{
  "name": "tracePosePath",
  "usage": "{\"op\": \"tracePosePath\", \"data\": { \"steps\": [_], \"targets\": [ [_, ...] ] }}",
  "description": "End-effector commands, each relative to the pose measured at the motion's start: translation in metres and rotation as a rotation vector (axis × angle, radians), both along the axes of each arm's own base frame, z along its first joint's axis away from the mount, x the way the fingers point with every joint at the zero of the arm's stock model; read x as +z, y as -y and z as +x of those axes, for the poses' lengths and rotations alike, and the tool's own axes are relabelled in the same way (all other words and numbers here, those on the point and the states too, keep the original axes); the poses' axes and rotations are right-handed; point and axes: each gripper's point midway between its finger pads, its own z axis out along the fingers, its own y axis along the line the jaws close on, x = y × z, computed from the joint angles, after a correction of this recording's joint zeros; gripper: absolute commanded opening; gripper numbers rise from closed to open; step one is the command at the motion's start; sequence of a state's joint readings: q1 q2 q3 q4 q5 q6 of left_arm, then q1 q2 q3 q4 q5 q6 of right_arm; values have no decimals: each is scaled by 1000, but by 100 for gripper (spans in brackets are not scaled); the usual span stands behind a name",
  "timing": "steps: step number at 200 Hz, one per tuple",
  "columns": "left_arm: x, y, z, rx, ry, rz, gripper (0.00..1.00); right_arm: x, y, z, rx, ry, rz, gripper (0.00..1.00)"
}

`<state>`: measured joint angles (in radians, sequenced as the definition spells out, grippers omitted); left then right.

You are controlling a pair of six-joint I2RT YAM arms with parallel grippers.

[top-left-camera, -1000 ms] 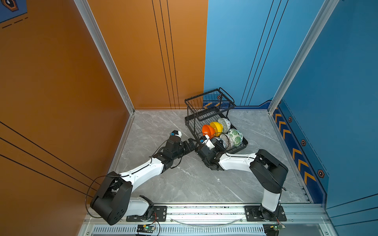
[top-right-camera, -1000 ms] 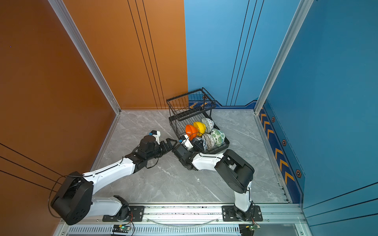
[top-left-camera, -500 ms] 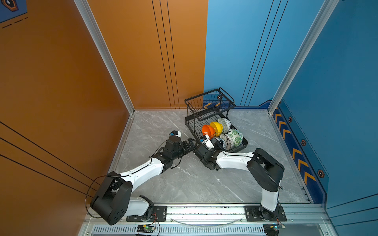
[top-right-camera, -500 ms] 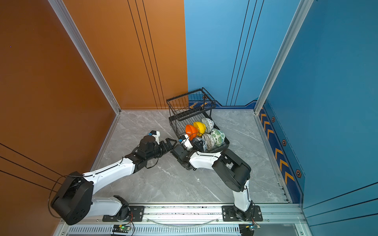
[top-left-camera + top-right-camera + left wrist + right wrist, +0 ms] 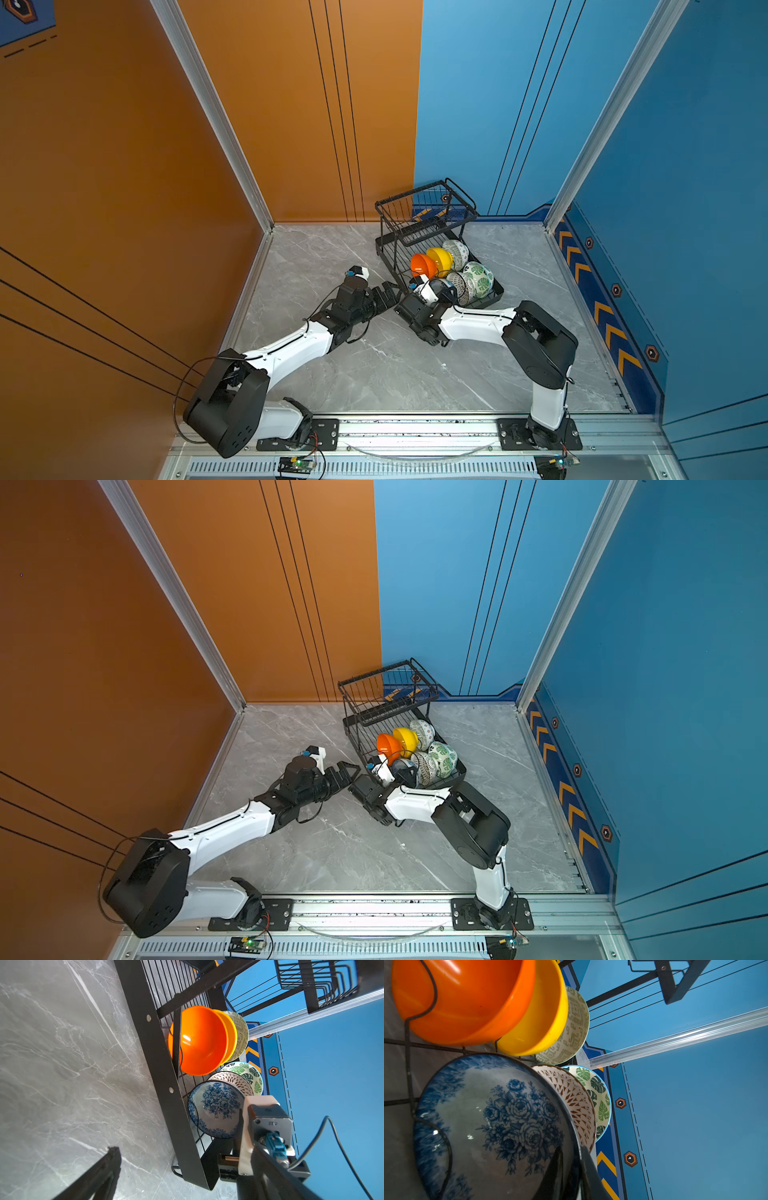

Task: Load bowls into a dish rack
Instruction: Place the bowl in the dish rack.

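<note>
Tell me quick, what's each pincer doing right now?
Left pincer: open, empty, beside the dish rack.
Right pincer: astride the rim of the blue-and-white floral bowl; clamped or loose, cannot tell.

Plain orange round bowl (image 5: 199,1041): bright, glossy, one flat colour. Right behind, plain yellow round bowl (image 5: 542,1014), just as flat. Next, pale round ceramic bowl (image 5: 571,1028): carries blocky grey-green maze marks. Over to the white leaf-printed bowl (image 5: 247,1073): shows green leaves and a light blue rim. White lattice-patterned bowl (image 5: 571,1101): brown triangles, brown rim. Blue-and-white floral bowl (image 5: 500,1118): blue roses at the centre, mottled blue band, dark rim. Black wire dish rack (image 5: 162,1064), black throughout. Grey marble tabletop (image 5: 374,374), veined in white. Orange wall (image 5: 208,124), blue wall (image 5: 498,104).
</note>
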<state>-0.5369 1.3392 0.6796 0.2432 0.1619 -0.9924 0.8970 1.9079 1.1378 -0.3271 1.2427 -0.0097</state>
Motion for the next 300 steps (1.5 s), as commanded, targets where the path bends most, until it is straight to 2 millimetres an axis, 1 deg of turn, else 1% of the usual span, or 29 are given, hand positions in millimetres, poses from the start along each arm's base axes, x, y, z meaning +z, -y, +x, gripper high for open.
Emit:
{"op": "tracePosePath", "data": {
  "steps": [1,37,53,69,80,107,117,131,152,171,223,240,279,300],
  "targets": [
    [1,2,-3,-14,11,-2,98,1,9,-1,-12,-33,-9,20],
    [2,2,-3,-13,12,-2,98,4,9,0,-11,-30,1,23],
    [2,2,-2,-14,12,-2,98,6,8,0,-9,-29,5,27],
    [2,4,-2,-18,11,-2,98,8,8,1,-10,-26,10,28],
    [2,4,-2,-17,11,-3,98,10,7,2,-8,-23,18,31],
    [2,4,-1,-15,13,-1,98,14,8,2,-7,-20,36,32],
    [2,4,-2,-19,12,-1,98,16,7,2,-5,-19,45,36],
    [2,5,-1,-18,11,-1,98,17,7,2,-2,-18,54,37],
    [2,5,-2,-18,11,-1,98,18,7,2,0,-19,63,42],
    [3,5,-1,-18,14,-3,98,19,8,2,-2,-19,67,42],
    [4,5,-1,-18,15,-1,98,29,6,1,12,-11,105,55],
    [4,5,-1,-18,17,0,98,33,6,0,20,-10,132,62],
    [3,4,-1,-18,13,9,98,48,4,-2,34,16,171,67],
    [4,5,-2,-20,14,7,98,53,3,-3,42,23,187,73]
  ]
}}
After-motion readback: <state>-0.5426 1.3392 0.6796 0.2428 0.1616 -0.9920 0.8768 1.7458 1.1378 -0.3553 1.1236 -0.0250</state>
